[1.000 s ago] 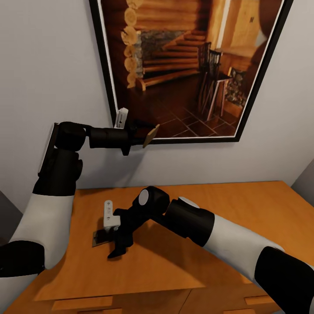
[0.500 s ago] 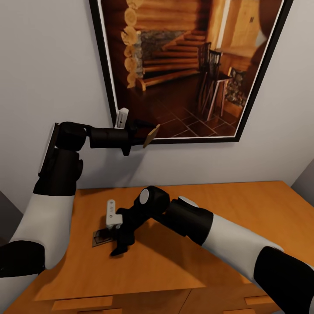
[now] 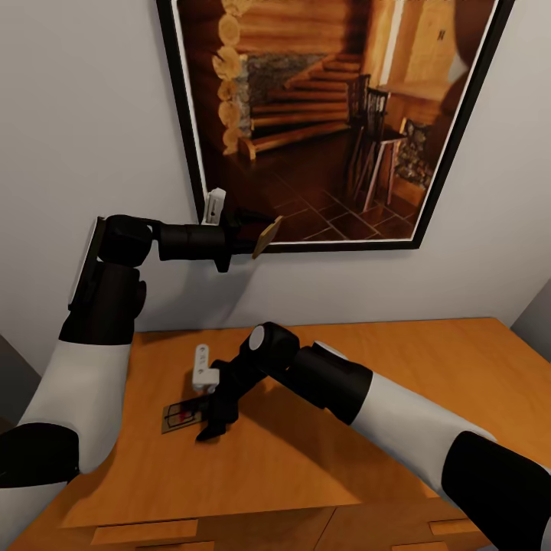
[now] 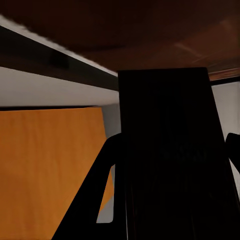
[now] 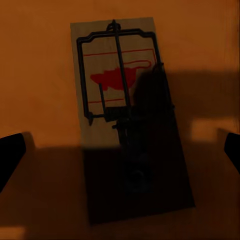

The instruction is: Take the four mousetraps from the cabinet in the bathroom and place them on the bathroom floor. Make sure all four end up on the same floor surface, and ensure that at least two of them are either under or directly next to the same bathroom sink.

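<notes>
Two mousetraps are in sight. One mousetrap (image 3: 181, 417) lies flat on the orange-brown surface (image 3: 428, 367) of the cabinet, toward its left end; the other, a small tan piece (image 3: 265, 236), is raised at the tip of the left arm, in front of the framed picture (image 3: 337, 115) on the wall.

The right gripper (image 3: 212, 422) hangs over the lying trap with its fingers pointing down at the wood, one on each side of the trap. From the right wrist camera the trap (image 5: 127, 115) sits between the two fingers, whose dark tips (image 5: 10, 155) are spread wide at the frame's edges, well clear of the trap and gripping nothing. The trap's wire bar and red print are plain at its far end; its near half falls in the arm's shadow and is hard to read.

The left gripper (image 3: 256, 233) is held level at the height of the frame's lower edge, closed on the tan trap, which sticks out tilted beyond the fingers. The left wrist camera gives little: a broad black slab (image 4: 170, 150) blocks most of it, with a strip of wall, the frame's dark edge and a patch of the orange surface (image 4: 45, 170) behind.

Two drawer fronts are cut off at the bottom of the head view, and the right forearm runs out of the corner.
</notes>
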`<state>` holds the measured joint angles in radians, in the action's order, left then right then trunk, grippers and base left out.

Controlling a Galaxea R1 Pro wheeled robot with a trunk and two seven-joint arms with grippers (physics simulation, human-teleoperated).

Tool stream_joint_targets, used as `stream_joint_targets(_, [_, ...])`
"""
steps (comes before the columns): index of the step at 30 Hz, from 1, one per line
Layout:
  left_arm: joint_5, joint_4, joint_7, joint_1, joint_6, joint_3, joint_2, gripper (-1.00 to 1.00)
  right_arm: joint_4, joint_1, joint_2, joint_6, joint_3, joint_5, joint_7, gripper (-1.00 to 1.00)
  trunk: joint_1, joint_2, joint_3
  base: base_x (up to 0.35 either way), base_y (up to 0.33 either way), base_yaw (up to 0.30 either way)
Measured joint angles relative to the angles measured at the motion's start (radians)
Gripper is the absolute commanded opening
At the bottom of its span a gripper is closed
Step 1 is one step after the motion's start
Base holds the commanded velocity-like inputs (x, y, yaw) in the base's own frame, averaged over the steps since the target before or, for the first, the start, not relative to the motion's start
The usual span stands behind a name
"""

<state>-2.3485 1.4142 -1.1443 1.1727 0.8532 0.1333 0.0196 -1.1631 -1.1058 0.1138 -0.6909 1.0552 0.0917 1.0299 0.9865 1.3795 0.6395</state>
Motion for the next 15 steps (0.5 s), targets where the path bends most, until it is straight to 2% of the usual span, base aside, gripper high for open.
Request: stream_joint_targets(15, [0.000, 0.000, 0.000, 0.000, 0.000, 0.000, 0.000, -1.00, 0.011, 0.000, 0.001, 0.004, -0.012, 0.005, -0.003, 1.00, 0.000, 0.000, 0.000, 0.000, 0.000, 0.000])
